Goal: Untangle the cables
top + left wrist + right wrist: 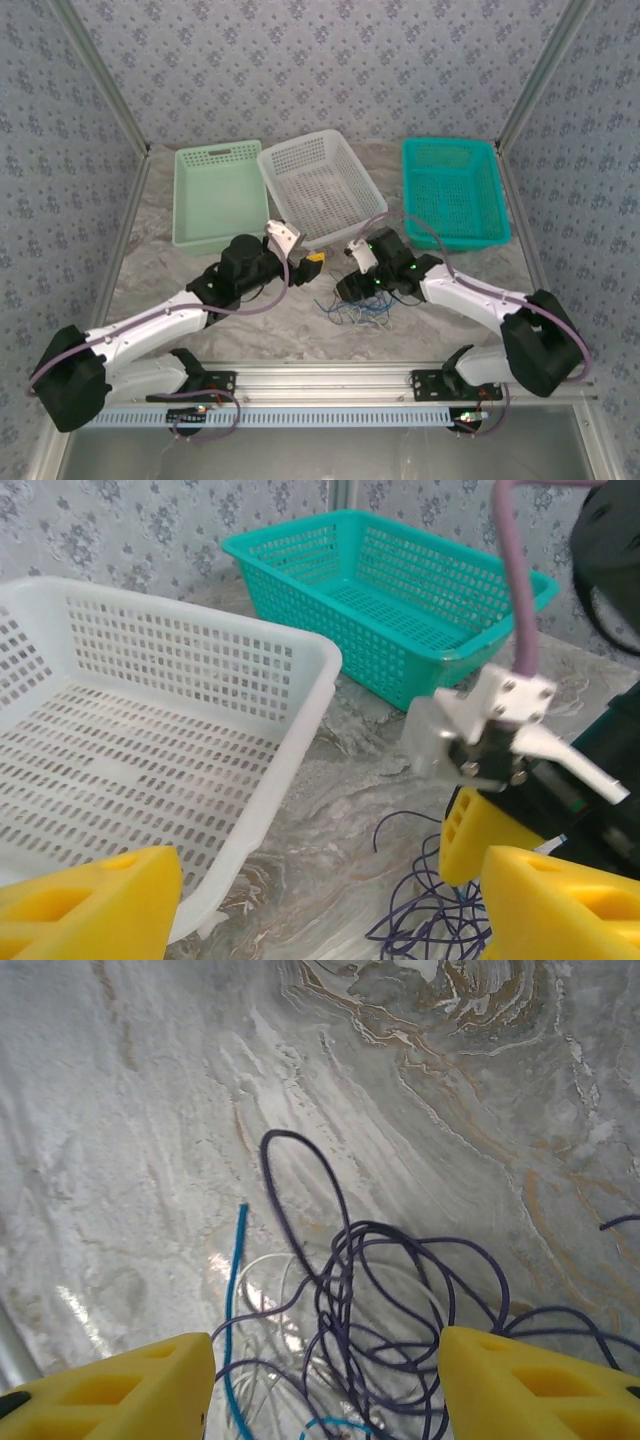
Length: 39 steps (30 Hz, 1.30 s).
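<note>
The cables (356, 310) lie in a small tangle on the marble table between the two arms. In the right wrist view I see dark purple loops (400, 1290), a blue strand (232, 1310) and pale white wire (270, 1270) mixed together. My right gripper (325, 1385) hangs open just above them, with the loops lying loose between its yellow fingers (120, 1390). My left gripper (330, 910) is open too, holding nothing, left of the tangle (430, 920) and beside the white basket's corner. From the top, the left gripper (302, 248) and right gripper (350, 292) stand close together.
Three baskets line the back: pale green (220, 195), white (320, 185) and teal (455, 190). The white basket's near rim (300, 680) is close to my left fingers. The right arm's wrist and one yellow finger (480, 835) crowd the left wrist view. Patterned walls enclose the table.
</note>
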Each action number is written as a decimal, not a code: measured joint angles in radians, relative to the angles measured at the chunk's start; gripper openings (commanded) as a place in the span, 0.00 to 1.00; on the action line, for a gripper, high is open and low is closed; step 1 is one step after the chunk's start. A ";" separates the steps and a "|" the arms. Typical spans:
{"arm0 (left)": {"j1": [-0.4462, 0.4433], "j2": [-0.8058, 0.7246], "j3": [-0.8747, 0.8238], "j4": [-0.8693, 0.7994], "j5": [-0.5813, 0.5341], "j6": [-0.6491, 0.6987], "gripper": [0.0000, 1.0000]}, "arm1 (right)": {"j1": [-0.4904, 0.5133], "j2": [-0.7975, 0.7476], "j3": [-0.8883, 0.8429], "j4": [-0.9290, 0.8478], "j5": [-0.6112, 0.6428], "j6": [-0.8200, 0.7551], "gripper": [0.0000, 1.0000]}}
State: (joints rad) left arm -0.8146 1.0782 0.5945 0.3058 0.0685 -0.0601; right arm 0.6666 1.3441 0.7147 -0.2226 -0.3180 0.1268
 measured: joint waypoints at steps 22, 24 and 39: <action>0.000 -0.032 -0.035 -0.013 -0.014 -0.004 0.83 | 0.035 -0.113 -0.044 0.174 0.131 0.045 0.00; 0.000 -0.032 -0.035 -0.013 -0.018 -0.004 0.84 | 0.035 -0.165 -0.036 0.140 0.130 0.044 0.00; 0.000 0.051 0.028 0.018 0.050 0.008 0.87 | 0.016 -0.401 0.275 -0.130 -0.008 -0.016 0.00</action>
State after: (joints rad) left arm -0.8146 1.1297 0.6228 0.3241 0.1188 -0.0525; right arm 0.6830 0.9436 0.9894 -0.3531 -0.3256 0.1108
